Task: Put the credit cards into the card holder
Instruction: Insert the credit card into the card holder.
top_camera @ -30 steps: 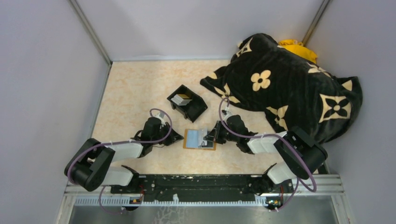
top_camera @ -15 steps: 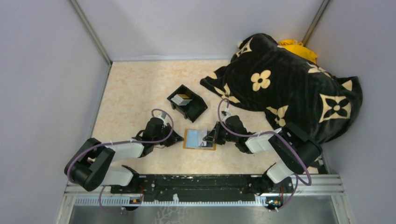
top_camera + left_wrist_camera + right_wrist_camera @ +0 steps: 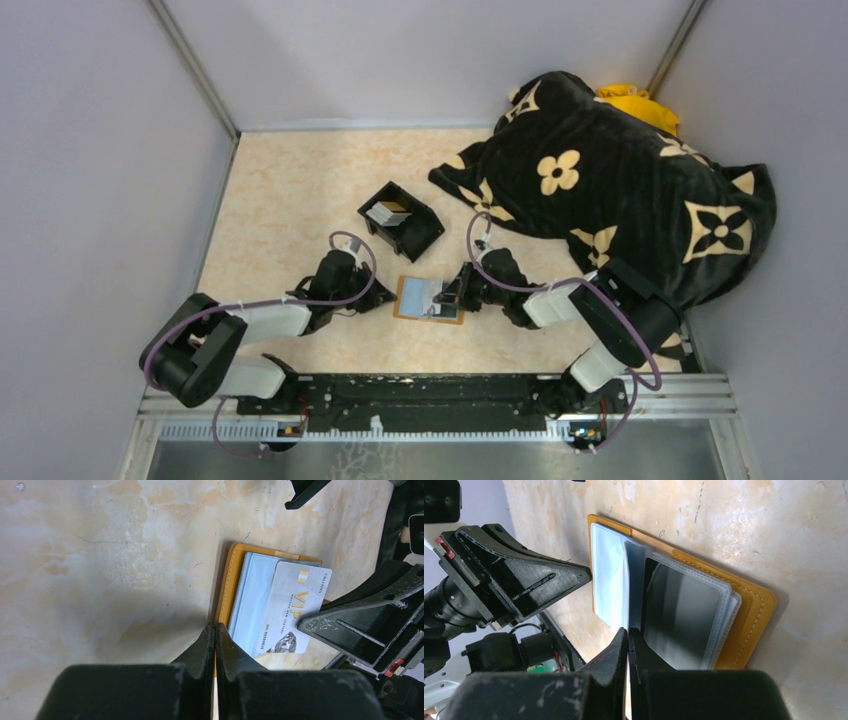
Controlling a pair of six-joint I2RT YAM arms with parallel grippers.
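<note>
The orange-tan card holder (image 3: 408, 298) lies open on the table between my two grippers, its pale blue-grey pockets up. In the left wrist view a grey-white VIP credit card (image 3: 287, 610) lies across the holder's pocket, beside its orange edge (image 3: 227, 585). My right gripper (image 3: 628, 630) is shut with that card's edge in its jaws, low over the holder (image 3: 744, 625). My left gripper (image 3: 215, 626) is shut, its tips touching the holder's left edge. More credit cards (image 3: 390, 212) sit in the black box.
The black open-topped box (image 3: 425, 235) stands just behind the holder. A black blanket with cream flowers (image 3: 620, 190) covers the back right, with something yellow (image 3: 635, 105) behind it. Grey walls close in the left, back and right.
My left gripper has stayed at the holder's left edge. My right gripper has shifted slightly left over the holder with the card.
</note>
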